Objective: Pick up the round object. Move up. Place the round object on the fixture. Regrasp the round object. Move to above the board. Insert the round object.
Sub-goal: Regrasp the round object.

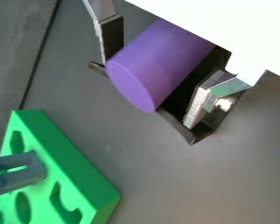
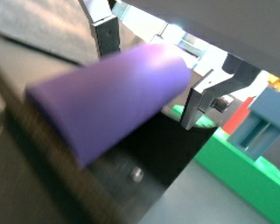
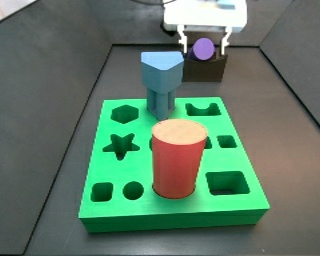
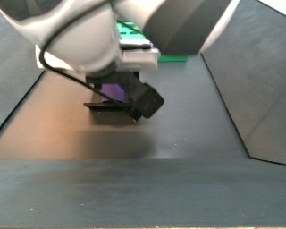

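The round object [image 1: 149, 66], a purple cylinder, lies on its side in the notch of the dark fixture [image 1: 192, 131] at the far end of the floor, behind the green board [image 3: 219, 160]. My gripper [image 1: 157, 87] is lowered over it, one silver finger [image 1: 106, 39] on each side. A thin gap shows between the pads and the cylinder in both wrist views, so the jaws stand open around it. A side view shows the round object [image 3: 203, 47] end-on between the fingers, above the fixture [image 3: 210, 72]. From the other side the fixture [image 4: 110, 109] sits under my gripper [image 4: 115, 88].
On the board stand a light-blue pentagonal peg [image 3: 160, 75] at the back and a large red cylinder [image 3: 178, 158] near the front. Dark sloping walls [image 3: 296, 100] ring the floor. The arm's body [image 4: 133, 27] fills the space above the fixture.
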Robot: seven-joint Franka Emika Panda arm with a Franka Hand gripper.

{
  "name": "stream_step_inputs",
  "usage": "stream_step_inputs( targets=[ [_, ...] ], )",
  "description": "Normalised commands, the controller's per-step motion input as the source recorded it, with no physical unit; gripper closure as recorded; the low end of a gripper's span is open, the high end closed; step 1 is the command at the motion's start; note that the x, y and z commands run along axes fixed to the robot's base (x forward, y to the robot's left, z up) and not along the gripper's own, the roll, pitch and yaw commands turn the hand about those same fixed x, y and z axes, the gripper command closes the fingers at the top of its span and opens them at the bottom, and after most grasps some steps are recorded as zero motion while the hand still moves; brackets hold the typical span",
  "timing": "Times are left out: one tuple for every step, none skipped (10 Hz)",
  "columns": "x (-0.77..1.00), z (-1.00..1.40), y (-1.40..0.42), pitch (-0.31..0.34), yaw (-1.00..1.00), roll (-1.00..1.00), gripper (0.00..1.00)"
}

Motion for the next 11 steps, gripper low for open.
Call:
stream_step_inputs(
  targets=[
    [-0.02,1.00,0.00,-0.025,0.00,0.02,0.00],
    [-0.03,1.00,0.00,-0.016,0.02,0.04,0.00],
    [-0.04,1.00,0.00,0.002,0.03,0.05,0.00],
    [-0.04,0.90,0.00,0.019,0.03,0.05,0.00],
    [-0.04,0.72,0.00,0.039,0.03,0.05,0.00],
    [-0.03,0.48,0.01,0.060,0.02,0.05,0.00],
    [-0.03,0.29,0.00,0.071,0.01,0.05,0.00],
    [-0.15,0.83,-0.77,0.063,0.03,1.00,0.00],
    [-0.14,0.72,-0.77,0.061,0.03,1.00,0.00],
    [-0.14,0.50,-0.57,0.046,0.03,1.00,0.00],
    [-0.13,0.38,-0.46,0.041,0.03,1.00,0.00]
  ],
)
